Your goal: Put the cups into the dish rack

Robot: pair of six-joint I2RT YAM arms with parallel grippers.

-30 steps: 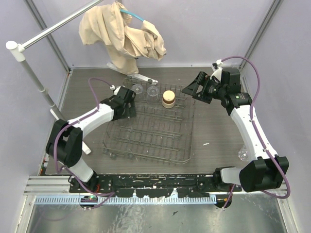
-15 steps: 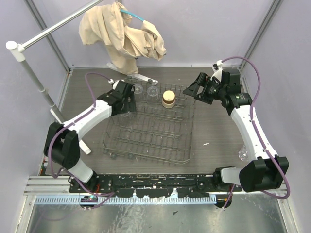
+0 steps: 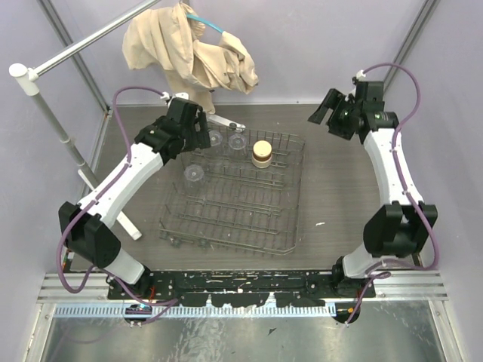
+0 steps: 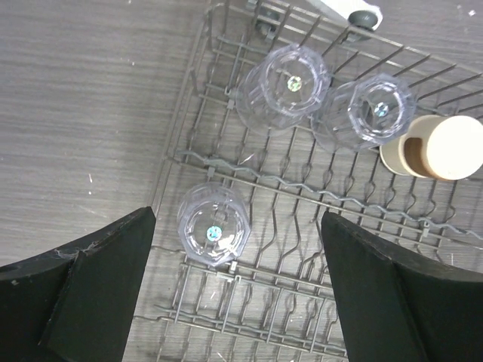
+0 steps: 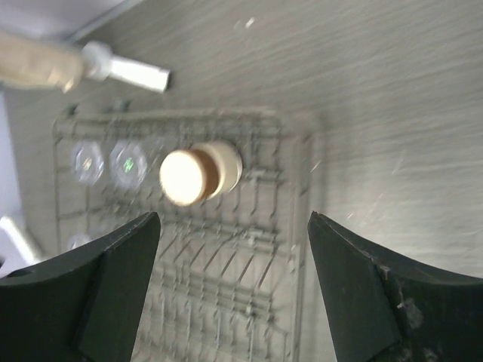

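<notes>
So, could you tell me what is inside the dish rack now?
Inside the dish rack are three clear tumblers, two in the far row and one a row nearer, plus a tan cup beside the far pair. The left arm covers the rack's far-left corner from above.

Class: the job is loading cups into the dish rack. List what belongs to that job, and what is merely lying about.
Belongs: dish rack; three clear tumblers in it; tan cup in it.
Lying about: beige cloth hung at the back; white pole at left; white-handled object behind the rack.
</notes>
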